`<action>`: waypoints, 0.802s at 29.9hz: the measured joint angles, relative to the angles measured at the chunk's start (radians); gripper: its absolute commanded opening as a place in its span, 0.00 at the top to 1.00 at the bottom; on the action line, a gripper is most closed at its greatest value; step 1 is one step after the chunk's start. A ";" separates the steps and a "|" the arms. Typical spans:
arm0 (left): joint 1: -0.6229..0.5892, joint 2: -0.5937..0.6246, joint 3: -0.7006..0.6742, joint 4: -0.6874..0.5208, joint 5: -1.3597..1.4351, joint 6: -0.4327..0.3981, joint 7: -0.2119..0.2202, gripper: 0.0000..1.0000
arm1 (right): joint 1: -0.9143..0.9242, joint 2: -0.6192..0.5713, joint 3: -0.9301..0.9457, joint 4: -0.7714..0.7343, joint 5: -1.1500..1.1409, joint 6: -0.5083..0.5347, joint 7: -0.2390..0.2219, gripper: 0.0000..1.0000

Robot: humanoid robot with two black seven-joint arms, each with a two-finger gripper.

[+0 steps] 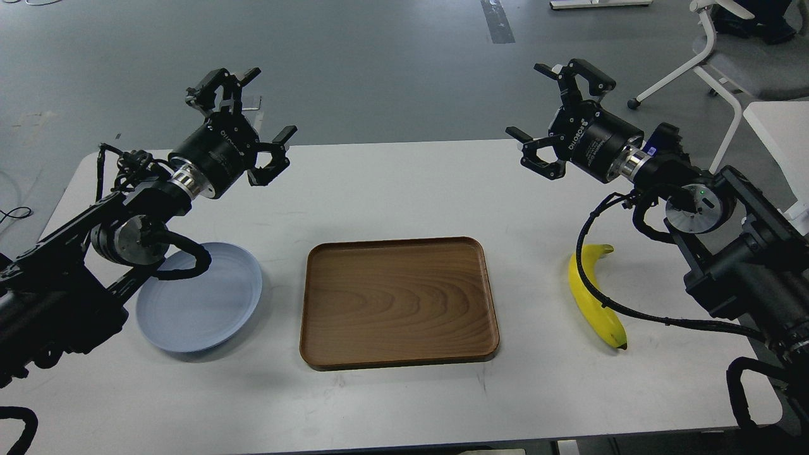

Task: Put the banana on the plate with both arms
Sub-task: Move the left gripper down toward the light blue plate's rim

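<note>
Two grippers, both raised above the table (pixel 392 177) and empty. Item: banana (pixel 591 297), lying flat on the table's right side, stem end away from the robot, dark tip nearer; a black cable (pixel 607 303) from the right arm crosses over it. Item: plate (pixel 208 303), pale blue-grey, at the left, partly covered by the left arm's elbow and cable loop. Item: wooden tray (pixel 398 302), between the two, not the target. Hazards, as judged: the cable may drag or roll the banana when the right arm descends; the left elbow, hanging low over the plate, may nudge it off position; the tray could be mistaken for the goal; a handover across the tray risks a drop. Pose: left gripper (pixel 243 123) tilted up and inward, fingers spread wide; right gripper (pixel 556 117) likewise angled up and inward, fingers spread wide, well apart from the banana.
</note>
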 measured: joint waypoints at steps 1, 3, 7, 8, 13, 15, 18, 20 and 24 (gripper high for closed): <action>0.003 0.000 -0.005 -0.001 -0.001 0.000 0.000 0.02 | 0.000 0.001 0.000 0.000 0.000 0.000 -0.002 0.00; 0.013 0.000 -0.021 -0.003 -0.001 -0.003 0.000 0.02 | 0.000 0.003 0.000 0.000 0.000 0.000 -0.003 0.00; 0.026 0.001 -0.053 -0.005 -0.002 -0.007 -0.008 0.02 | 0.000 0.005 0.001 -0.001 0.000 0.000 -0.005 0.00; 0.028 0.001 -0.058 -0.006 -0.002 -0.008 -0.009 0.02 | 0.000 0.005 0.001 -0.001 0.000 0.000 -0.005 0.00; 0.047 0.002 -0.080 -0.014 -0.003 -0.025 -0.009 0.02 | 0.004 0.007 0.003 -0.001 0.000 0.000 -0.005 0.00; 0.051 0.001 -0.081 -0.014 -0.002 -0.036 -0.009 0.02 | 0.004 0.008 0.004 -0.001 0.000 0.000 -0.005 0.00; 0.054 -0.001 -0.083 -0.015 -0.002 -0.041 -0.009 0.02 | 0.004 0.008 0.004 -0.001 0.000 0.000 -0.005 0.00; 0.056 -0.001 -0.083 -0.015 -0.002 -0.041 -0.009 0.02 | 0.003 0.008 0.004 -0.001 0.000 0.000 -0.005 0.00; 0.057 -0.002 -0.082 -0.013 0.000 -0.035 -0.009 0.02 | 0.001 0.008 0.004 -0.001 0.000 0.000 -0.005 0.00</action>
